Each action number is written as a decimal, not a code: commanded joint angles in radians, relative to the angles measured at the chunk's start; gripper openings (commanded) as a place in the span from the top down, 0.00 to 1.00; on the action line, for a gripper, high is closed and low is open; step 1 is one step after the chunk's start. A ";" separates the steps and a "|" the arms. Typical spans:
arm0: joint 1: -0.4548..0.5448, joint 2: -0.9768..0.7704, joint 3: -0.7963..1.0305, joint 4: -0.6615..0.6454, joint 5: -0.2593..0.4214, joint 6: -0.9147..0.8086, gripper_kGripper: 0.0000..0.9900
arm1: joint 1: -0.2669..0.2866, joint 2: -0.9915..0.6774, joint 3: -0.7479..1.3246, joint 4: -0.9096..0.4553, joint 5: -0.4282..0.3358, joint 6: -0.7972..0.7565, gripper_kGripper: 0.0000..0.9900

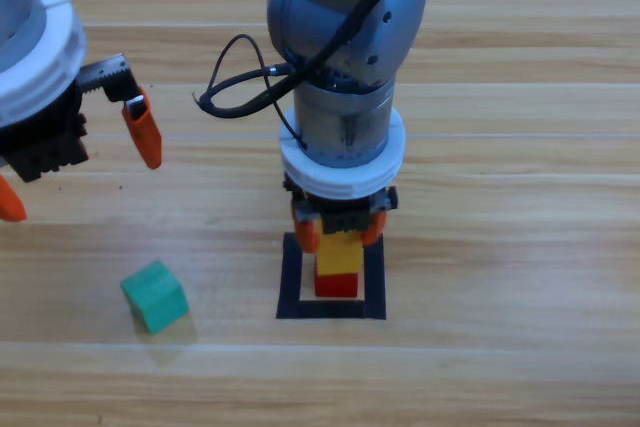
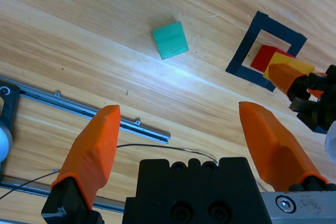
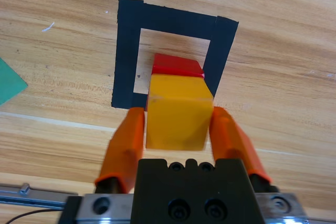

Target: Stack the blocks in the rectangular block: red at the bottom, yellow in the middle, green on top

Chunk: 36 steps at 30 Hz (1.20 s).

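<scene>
Nearest the lens in high view: grey body of right arm, dropping from top edge to mid-table, right gripper (image 1: 340, 232) beneath it, orange jaws pinching the yellow cube (image 1: 340, 254) one per side. Right wrist view confirms: jaws flat vs. left & right faces of the yellow cube (image 3: 177, 113), no gap seen.

Key relation: yellow sits directly over the red cube (image 1: 337, 284), w/ red peeking out on near side in high view & past the far edge of yellow in wrist view. Red cube (image 3: 177, 65) inside the black tape outline (image 1: 290, 282), all four tape sides visible round it. Can't tell whether yellow already touching red or a hair above; edges look roughly parallel, offset slight. Judgement: step in hand = placing yellow on red; next move turns on straight-down alignment, then opening jaws w/o dragging the cube sideways. Risk: a nudge sliding red off centre.

Green cube (image 1: 155, 295) on bare table, well left of the outline, slightly nearer, turned a bit askew to the tape. Not yet touched.

Left gripper (image 1: 80, 157) waiting at far left, jaws spread wide, empty; green cube (image 2: 170, 40) ahead of it in left wrist view. Left arm clearly closer to green than right arm, so probably best placed for that pick.
</scene>
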 commanded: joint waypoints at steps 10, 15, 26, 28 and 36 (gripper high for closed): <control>0.017 0.008 0.045 -0.050 -0.003 0.010 0.02 | 0.033 -0.121 -0.008 0.035 -0.107 0.005 0.00; 0.036 0.013 0.084 -0.126 -0.004 -0.013 0.03 | 0.034 -0.339 0.115 0.017 -0.189 -0.026 0.00; 0.074 0.139 0.197 -0.260 0.002 -0.121 0.09 | -0.158 -0.994 1.233 -0.756 -0.034 -0.254 0.00; 0.074 0.192 0.199 -0.261 0.005 -0.152 0.09 | -0.159 -0.999 1.274 -0.787 -0.028 -0.271 0.00; 0.103 0.290 0.258 -0.378 -0.036 -0.133 0.08 | -0.159 -0.913 1.268 -0.830 0.021 -0.311 0.00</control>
